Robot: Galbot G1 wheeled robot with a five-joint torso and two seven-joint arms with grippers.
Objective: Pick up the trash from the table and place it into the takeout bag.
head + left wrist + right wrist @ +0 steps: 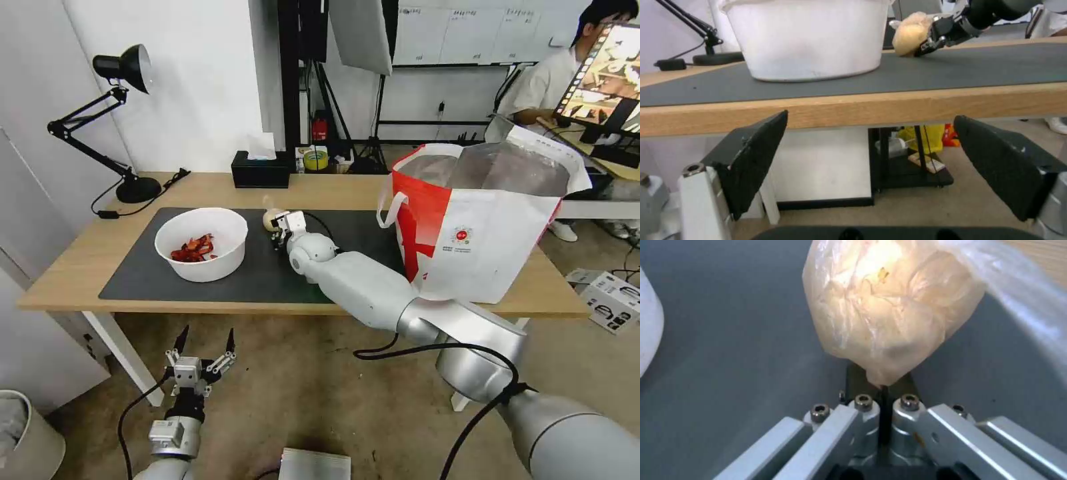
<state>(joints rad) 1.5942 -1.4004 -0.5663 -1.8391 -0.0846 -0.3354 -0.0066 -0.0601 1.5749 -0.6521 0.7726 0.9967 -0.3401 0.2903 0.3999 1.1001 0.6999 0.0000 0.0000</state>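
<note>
right gripper [277, 230] pinched tight on the beige lump in clear bag [270, 218], low over the dark mat [260, 277], just right of the white bowl [200, 243]; left gripper [203, 343] spread wide, parked below the table [80, 267] edge; takeout bag [477, 227] far right of the bowl

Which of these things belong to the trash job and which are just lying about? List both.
Job: beige lump in clear bag, pinched by the right gripper; white bowl of red scraps; takeout bag; table.

Lying about: black tissue box; desk lamp; tape roll. Left gripper waits, open, below the table.
</note>
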